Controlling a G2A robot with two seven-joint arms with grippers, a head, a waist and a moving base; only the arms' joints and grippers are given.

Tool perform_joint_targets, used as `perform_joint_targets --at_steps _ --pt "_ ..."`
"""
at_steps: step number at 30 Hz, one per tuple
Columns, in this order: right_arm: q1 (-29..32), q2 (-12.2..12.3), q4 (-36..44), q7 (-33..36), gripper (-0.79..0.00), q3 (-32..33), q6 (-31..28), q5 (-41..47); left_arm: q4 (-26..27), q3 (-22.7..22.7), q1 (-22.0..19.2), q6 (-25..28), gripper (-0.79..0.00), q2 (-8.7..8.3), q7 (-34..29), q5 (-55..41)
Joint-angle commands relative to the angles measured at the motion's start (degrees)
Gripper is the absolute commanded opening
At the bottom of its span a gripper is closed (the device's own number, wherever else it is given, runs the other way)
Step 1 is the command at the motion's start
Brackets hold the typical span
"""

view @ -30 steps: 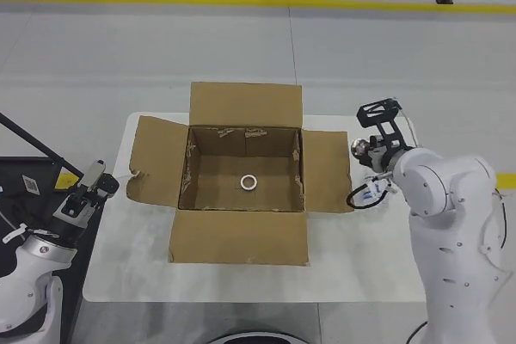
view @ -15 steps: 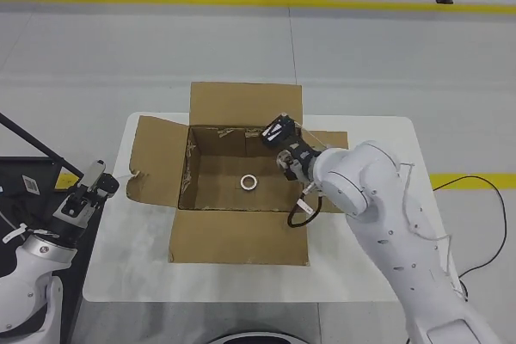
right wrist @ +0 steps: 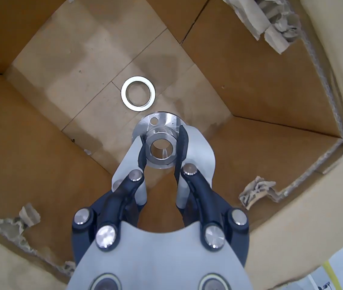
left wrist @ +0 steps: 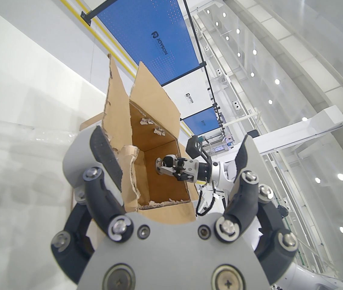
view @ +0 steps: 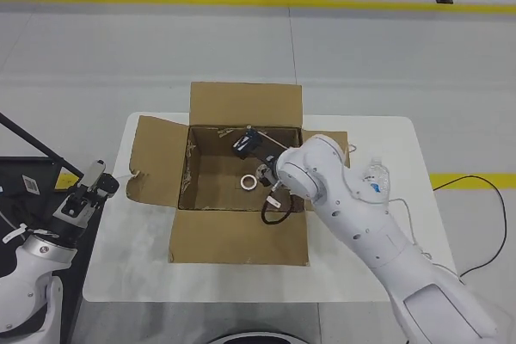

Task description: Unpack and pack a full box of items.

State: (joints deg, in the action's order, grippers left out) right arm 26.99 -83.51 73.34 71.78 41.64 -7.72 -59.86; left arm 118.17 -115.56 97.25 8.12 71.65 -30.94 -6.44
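An open cardboard box (view: 241, 236) stands mid-table with its flaps spread. A flat metal ring (view: 249, 181) (right wrist: 138, 93) lies on the box floor. My right gripper (right wrist: 161, 147) (view: 260, 175) hangs inside the box just beside the ring, shut on a shiny metal flanged fitting (right wrist: 160, 140) held by its hub above the floor. My left gripper (view: 107, 181) (left wrist: 174, 164) stands open off the table's left edge, facing the box's torn left flap (left wrist: 120, 140), nothing between its fingers. The left wrist view shows the right gripper (left wrist: 166, 167) with the fitting inside the box.
Torn paper tape (right wrist: 262, 7) clings to the box's inner rims. The white table (view: 370, 258) has bare room in front of and right of the box. A black stand (view: 17, 129) and dark cart (view: 9, 198) lie at the left.
The right arm swung from the table's right side over the right flap and down into the box, carrying the metal fitting to beside the ring. The left arm kept still.
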Motion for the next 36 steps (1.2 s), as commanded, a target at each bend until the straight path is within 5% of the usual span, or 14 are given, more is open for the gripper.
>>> perform_joint_targets --at_steps 1,17,24,36 --pt "-0.8 -0.7 -3.0 -0.8 -0.785 -1.1 -0.1 0.6 0.0 0.0 0.0 0.0 0.0 0.0 0.0 0.0" --pt "-6.1 -6.0 -20.5 -6.8 -0.785 -7.0 3.5 0.5 0.0 0.0 0.0 0.0 0.0 0.0 0.0 0.0" --pt "-7.3 -7.1 -23.8 -7.9 -0.542 -6.6 3.0 1.0 0.0 0.0 0.0 0.0 0.0 0.0 0.0 0.0" --pt "-4.9 -5.1 -15.4 -6.0 -0.425 -2.0 2.3 -2.4 0.0 0.0 0.0 0.0 0.0 0.0 0.0 0.0"
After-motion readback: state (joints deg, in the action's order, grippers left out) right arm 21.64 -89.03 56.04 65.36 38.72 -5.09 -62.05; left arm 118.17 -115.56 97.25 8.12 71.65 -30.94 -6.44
